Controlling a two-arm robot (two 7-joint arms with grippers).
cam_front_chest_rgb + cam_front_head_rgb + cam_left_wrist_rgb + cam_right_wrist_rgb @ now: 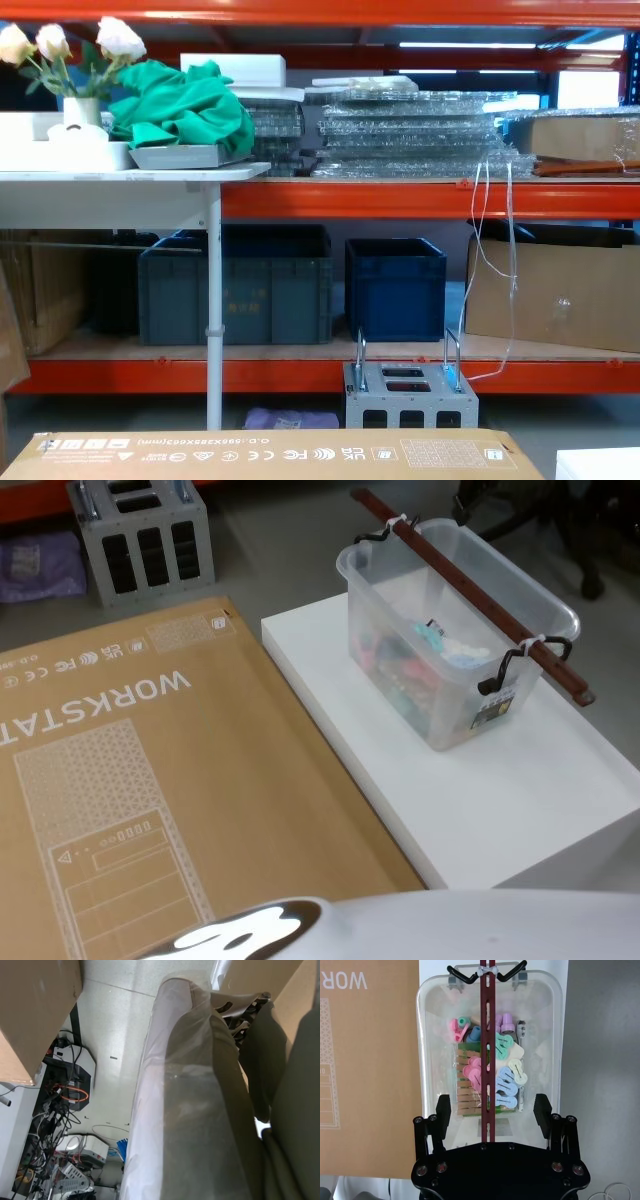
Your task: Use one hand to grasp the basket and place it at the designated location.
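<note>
Orange warehouse shelving [400, 200] lined with dark blue crates [395, 288] backs the scene. At left lies a flat brown cardboard box [130, 780]; beside it, a white tabletop [480, 790] carries the basket [450, 670], a clear smooth-rimmed plastic tub of pastel clothespins, a dark red bar [470, 590] tied across its wire handles. Above its near end hangs the right pincer [492, 1112], black fingers spread apart.

White platform [480, 810] carries the basket [455, 670], w/ cardboard box [150, 780] alongside, prob. touching its edge.
</note>
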